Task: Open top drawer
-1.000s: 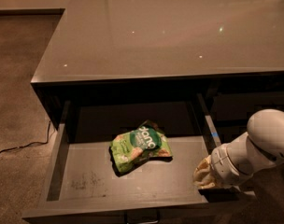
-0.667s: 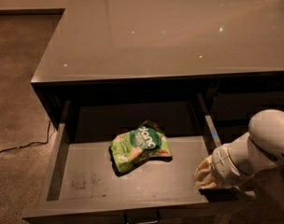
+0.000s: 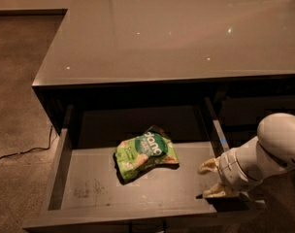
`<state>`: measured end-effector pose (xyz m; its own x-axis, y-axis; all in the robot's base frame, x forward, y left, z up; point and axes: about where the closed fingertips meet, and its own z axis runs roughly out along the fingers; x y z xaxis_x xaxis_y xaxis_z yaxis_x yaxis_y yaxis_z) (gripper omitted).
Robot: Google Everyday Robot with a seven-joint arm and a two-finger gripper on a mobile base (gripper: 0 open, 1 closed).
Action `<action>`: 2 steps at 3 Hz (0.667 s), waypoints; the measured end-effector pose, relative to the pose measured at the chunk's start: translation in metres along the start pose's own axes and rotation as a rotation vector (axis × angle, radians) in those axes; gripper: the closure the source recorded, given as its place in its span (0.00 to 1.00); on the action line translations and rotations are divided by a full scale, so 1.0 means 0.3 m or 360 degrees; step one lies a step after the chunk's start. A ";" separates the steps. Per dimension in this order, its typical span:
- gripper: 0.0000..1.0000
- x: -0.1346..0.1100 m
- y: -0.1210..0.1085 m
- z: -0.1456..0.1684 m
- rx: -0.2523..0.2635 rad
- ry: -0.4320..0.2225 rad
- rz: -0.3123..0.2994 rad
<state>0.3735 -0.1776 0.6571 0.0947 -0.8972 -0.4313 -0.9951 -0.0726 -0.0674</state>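
Observation:
The top drawer [image 3: 89, 176] is pulled far out from under the dark grey glossy counter [image 3: 186, 38]. Its lighter grey scuffed floor shows, and its front lies at the picture's bottom edge, so the handle is hardly in view. A green snack bag [image 3: 145, 152] lies inside, near the middle. My gripper [image 3: 209, 180] sits at the drawer's right front corner, over the right side wall, on a white arm [image 3: 273, 149]. Its two cream fingers [image 3: 208, 166] point left into the drawer, apart, with nothing between them.
A second drawer stack [image 3: 259, 110] is in shadow to the right, behind my arm. A thin cable [image 3: 21, 152] runs over the brown floor [image 3: 16, 81] to the left of the cabinet.

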 end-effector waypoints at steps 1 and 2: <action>0.00 0.000 0.000 0.000 0.0000 0.0000 0.0000; 0.00 0.000 0.000 0.000 0.0000 0.0000 0.0000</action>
